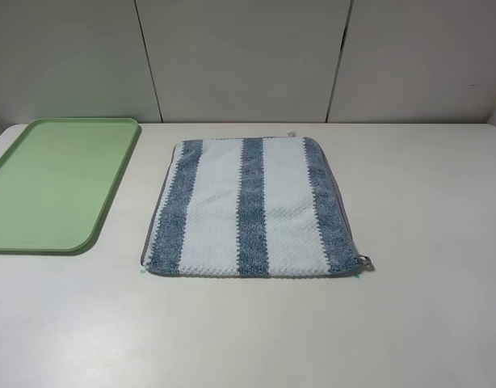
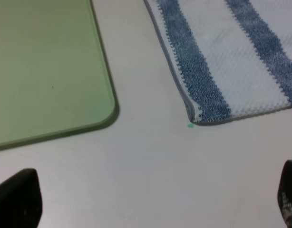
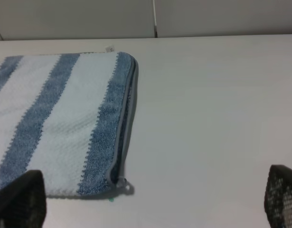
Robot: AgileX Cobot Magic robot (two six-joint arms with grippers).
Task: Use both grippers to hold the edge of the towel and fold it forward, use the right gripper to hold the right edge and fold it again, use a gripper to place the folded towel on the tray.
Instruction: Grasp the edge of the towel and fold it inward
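One green tray (image 1: 54, 186) lies at the left of the white table (image 1: 426, 242), with nothing on it. One towel (image 1: 252, 206) lies flat near the table's middle, just beside the tray but not touching it. It carries three blue stripes with two white bands between them.

The high view shows neither arm. Only the wrist views show the two grippers, each as two dark fingertips. The left gripper (image 2: 153, 199) hangs over bare table near the towel's near left corner, jaws spread wide with nothing between them. That view also picks out one small green dot (image 2: 190, 126) on the table just beside the corner. The dot is faint from above.

The right gripper (image 3: 150, 202) hangs near the towel's near right corner, jaws likewise spread and empty. Its view shows the towel's right edge as stacked layers, so the towel may be doubled, though the blur makes this uncertain. It also shows one small loop (image 3: 127, 186) at that corner and one white label (image 3: 109, 48) at the far edge.
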